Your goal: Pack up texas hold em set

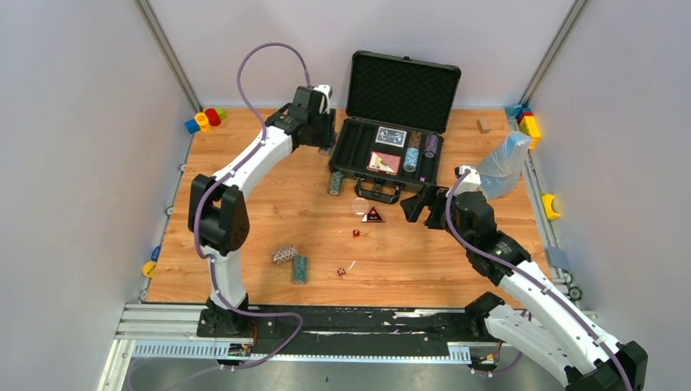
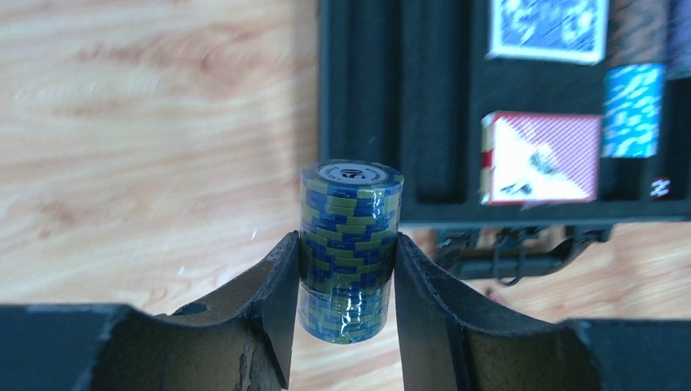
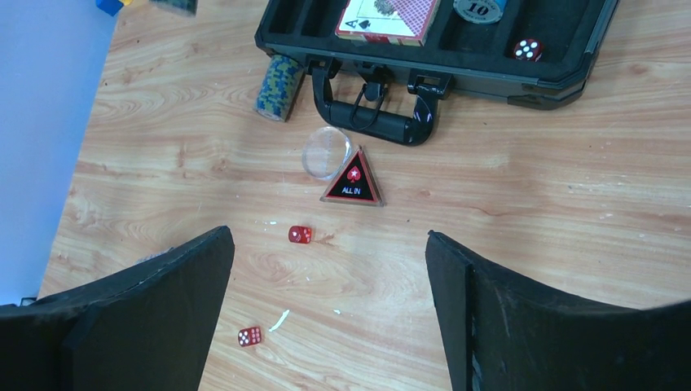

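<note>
Left wrist view: the left jaws are clamped on a blue-and-olive chip roll (image 2: 350, 212), one on each side, with the roll upright and its printed face on top.
Why that grip: my guess is that squeezing the sides keeps the wrapped stack in one piece. Its bottom is off the surface (image 2: 147, 122).
Where it's headed: the case (image 2: 326, 106) is just to the right of the roll and its long left-hand grooves (image 2: 391, 106) are bare, so that's probably the slot. I reckon the roll has to be tipped on its side to fit.
Right jaws: spread wide with nothing in them, hanging over the surface in front of the case handle (image 3: 379, 122).
Below them: two red dice (image 3: 300, 235), plus the ALL IN button (image 3: 352, 181) touching a clear disc (image 3: 326, 152). All small stuff, and wide jaws look ready to come down on one.
Already in the case: blue deck (image 2: 547, 28), red deck (image 2: 542, 156), light blue, brown and purple rolls and one die (image 3: 526, 50).
Not packed yet: a camo roll (image 3: 279, 85) lying by the case's front left corner and two loose rolls (image 1: 292, 261) near the left arm.
Lid (image 1: 403, 90): propped open, so there's clear access from above.
</note>
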Motion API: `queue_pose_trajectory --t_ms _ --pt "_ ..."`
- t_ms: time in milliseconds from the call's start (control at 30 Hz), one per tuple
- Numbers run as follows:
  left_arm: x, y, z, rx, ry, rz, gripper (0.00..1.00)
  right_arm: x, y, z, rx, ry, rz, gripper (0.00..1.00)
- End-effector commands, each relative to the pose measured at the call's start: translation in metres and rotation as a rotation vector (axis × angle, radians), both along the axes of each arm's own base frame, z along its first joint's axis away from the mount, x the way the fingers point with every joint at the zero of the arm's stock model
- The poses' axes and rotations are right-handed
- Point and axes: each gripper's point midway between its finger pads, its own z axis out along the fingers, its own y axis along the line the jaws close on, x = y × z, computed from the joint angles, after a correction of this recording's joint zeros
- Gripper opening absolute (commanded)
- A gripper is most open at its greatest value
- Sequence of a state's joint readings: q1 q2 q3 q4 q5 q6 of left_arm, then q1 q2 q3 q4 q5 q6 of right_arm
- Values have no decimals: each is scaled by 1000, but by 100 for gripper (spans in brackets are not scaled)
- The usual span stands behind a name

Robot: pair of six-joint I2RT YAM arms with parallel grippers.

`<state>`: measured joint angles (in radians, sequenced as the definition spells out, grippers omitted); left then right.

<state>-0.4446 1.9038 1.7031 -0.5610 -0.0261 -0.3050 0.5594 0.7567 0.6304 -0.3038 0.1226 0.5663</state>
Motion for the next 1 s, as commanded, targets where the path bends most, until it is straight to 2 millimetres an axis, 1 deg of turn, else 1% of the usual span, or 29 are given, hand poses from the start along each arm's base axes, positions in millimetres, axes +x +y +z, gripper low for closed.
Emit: queue_pose_trajectory --t_ms 0,100,133,233,367,433,500,567,600,633,667,700,833,867,967 --pt "39 -41 44 -155 -130 -83 37 11 -2 20 23 -97 -31 89" --pt "56 -56 39 -182 -131 -107 37 14 -5 22 17 -119 -48 89" --pt "59 -60 37 -192 -130 -119 37 15 -6 22 13 -123 -53 89" --pt "76 -72 24 -206 -120 -135 37 18 -8 22 1 -130 -63 89" --pt "94 -80 5 -203 -121 -131 36 19 -7 20 1 -129 -62 89" --pt "104 -78 -4 -179 -140 -113 36 19 -6 19 1 -129 -60 89" --pt "117 -74 -7 -152 -185 -90 36 20 -8 17 -1 -129 -66 89" --pt "125 -72 -12 -130 -214 -74 36 20 -8 16 -5 -130 -70 89" --pt "129 -70 -18 -119 -217 -65 36 20 -8 16 -6 -130 -72 89" --pt "133 -70 -17 -117 -233 -64 36 21 -9 15 -8 -129 -74 89" --pt "135 -69 -21 -111 -235 -59 36 21 -9 15 -10 -129 -75 88" --pt "138 -69 -18 -112 -248 -55 36 21 -9 13 -12 -126 -76 89" --pt "148 -71 -24 -132 -263 -44 36 21 -9 10 -15 -121 -74 89" --pt "150 -71 -28 -137 -261 -41 35 21 -9 9 -16 -119 -75 89" --pt "158 -72 -31 -153 -276 -38 35 22 -8 8 -18 -117 -73 89"
